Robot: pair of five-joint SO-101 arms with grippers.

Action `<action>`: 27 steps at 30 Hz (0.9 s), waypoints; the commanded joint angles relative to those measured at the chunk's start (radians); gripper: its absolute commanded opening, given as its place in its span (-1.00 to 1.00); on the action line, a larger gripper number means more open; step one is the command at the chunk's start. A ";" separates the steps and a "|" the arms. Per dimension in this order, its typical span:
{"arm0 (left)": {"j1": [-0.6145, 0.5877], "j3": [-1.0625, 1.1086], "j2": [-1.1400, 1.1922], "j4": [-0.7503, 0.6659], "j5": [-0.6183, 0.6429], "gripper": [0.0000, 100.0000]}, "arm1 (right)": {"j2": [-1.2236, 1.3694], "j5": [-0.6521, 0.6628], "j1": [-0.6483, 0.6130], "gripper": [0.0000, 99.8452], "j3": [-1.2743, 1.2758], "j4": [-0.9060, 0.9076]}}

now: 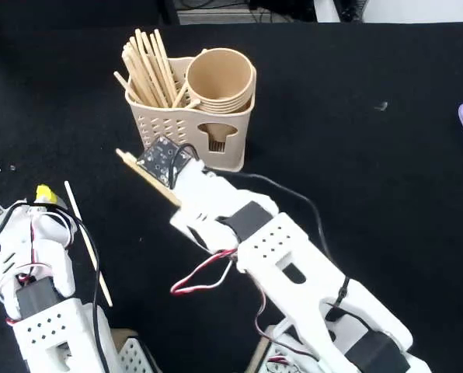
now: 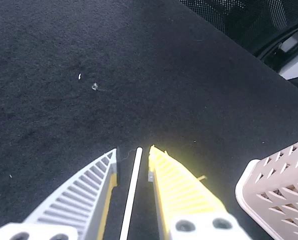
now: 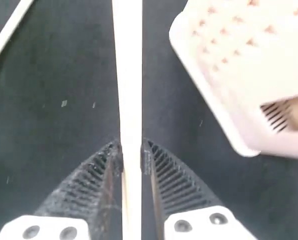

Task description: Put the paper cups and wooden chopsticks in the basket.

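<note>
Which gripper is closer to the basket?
Right. The right gripper sits just in front of the basket, clamping a chopstick; the left gripper is farther off, at the high view's lower left.

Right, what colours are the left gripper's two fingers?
The left gripper has one grey finger and one yellow; best seen in the left wrist view.

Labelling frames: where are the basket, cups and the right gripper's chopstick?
basket (image 1: 173, 124), high view, front wall
cups (image 1: 220, 78), high view, top cup's inside
chopstick (image 3: 127, 75), right wrist view, mid-shaft
</note>
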 commanded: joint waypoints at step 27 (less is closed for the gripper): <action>-0.004 0.139 -0.009 -0.170 0.009 -0.77 | -0.038 -0.120 -0.020 -0.98 -0.786 -0.026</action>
